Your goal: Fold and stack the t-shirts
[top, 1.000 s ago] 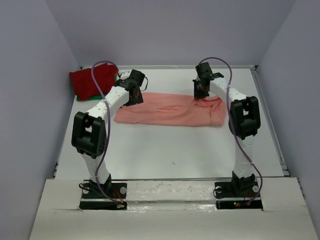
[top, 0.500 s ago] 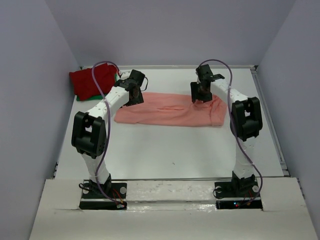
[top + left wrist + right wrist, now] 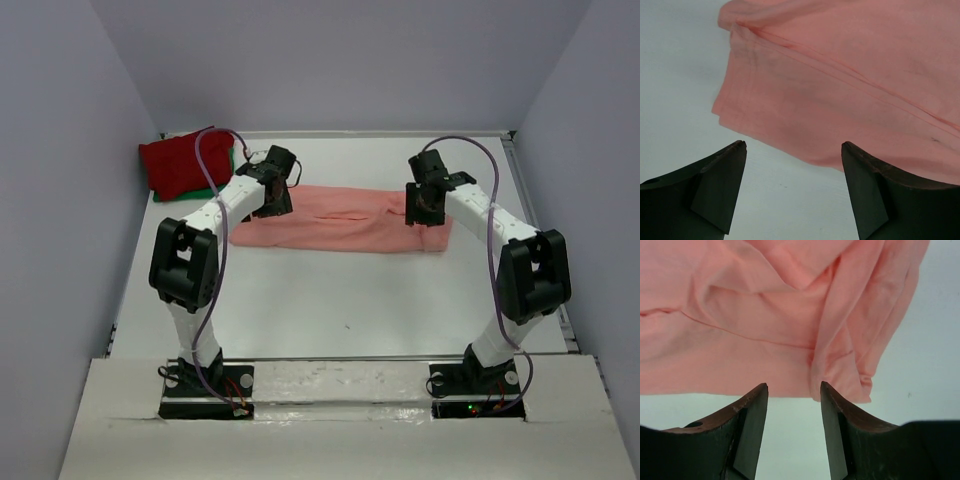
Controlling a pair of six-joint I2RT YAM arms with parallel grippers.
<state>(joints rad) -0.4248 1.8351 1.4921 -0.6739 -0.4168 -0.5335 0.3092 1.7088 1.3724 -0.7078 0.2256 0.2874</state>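
The salmon-pink t-shirt [image 3: 340, 220] lies flat as a long folded band across the middle of the table. My left gripper [image 3: 274, 200] hovers over its left end, open and holding nothing. In the left wrist view the left gripper [image 3: 792, 145] frames bare table just short of the pink t-shirt's [image 3: 840, 75] edge. Over the shirt's right end hangs my right gripper [image 3: 425, 210], also open. In the right wrist view the right gripper [image 3: 793, 385] sits just short of the bunched pink hem [image 3: 840, 375], with nothing between the fingers. A folded dark red t-shirt [image 3: 185, 165] rests on a green one [image 3: 207, 192] at the far left.
The white table [image 3: 340, 300] is walled in by grey panels at left, right and back. The red and green stack sits against the left wall. A raised rail [image 3: 540, 240] runs along the table's right edge.
My right gripper opened and let go of the shirt's right end, then slid right and toward the near side; its elbow swung outward. The left gripper shifted slightly right.
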